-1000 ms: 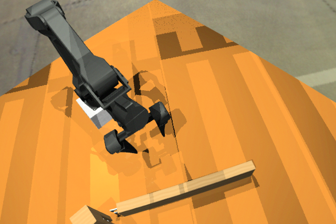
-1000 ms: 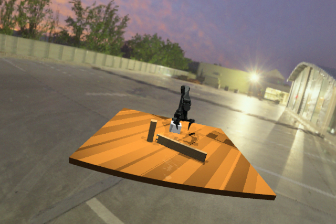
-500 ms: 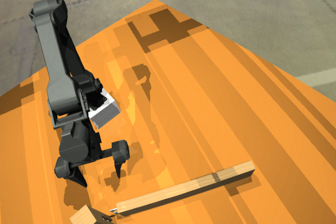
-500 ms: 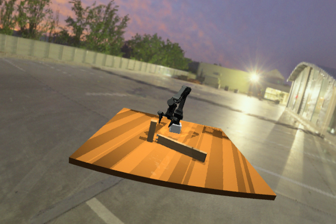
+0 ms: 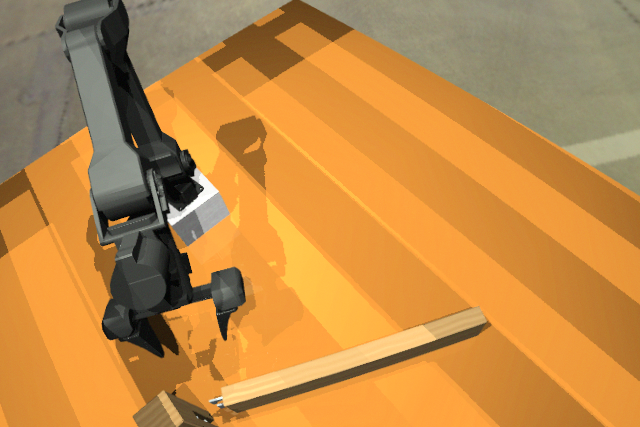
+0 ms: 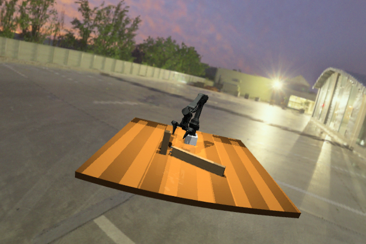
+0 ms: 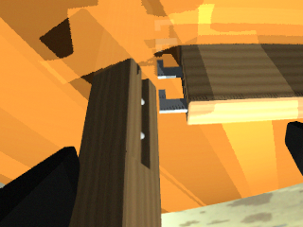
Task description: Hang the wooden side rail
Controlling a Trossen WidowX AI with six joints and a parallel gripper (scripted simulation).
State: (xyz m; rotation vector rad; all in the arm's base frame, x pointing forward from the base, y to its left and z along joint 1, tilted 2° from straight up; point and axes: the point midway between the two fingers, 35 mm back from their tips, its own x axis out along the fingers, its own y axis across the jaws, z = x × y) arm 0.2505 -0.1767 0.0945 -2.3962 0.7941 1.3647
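The wooden side rail (image 5: 351, 360) (image 6: 198, 160) (image 7: 246, 71) lies on the table. Two steel hooks (image 5: 217, 401) (image 7: 172, 105) stick out of its near end toward the headboard post (image 5: 161, 410) (image 6: 165, 143) (image 7: 106, 142). The post stands upright. Its slot (image 7: 146, 158) faces the hooks, and two light pins (image 7: 142, 101) show inside it. In the wrist view a gap separates the hooks from the slot. My gripper (image 5: 193, 347) (image 6: 179, 135) (image 7: 185, 145) is wide open and empty, above the table on the arm's side of the post and rail end. It touches neither.
The arm stands on a white base block (image 5: 201, 220) (image 6: 191, 140), behind the rail in the exterior view. The striped orange table (image 5: 516, 195) (image 6: 192, 200) carries everything. Its far corner and edges show in the top view. Arm shadows fall near the rail's hook end.
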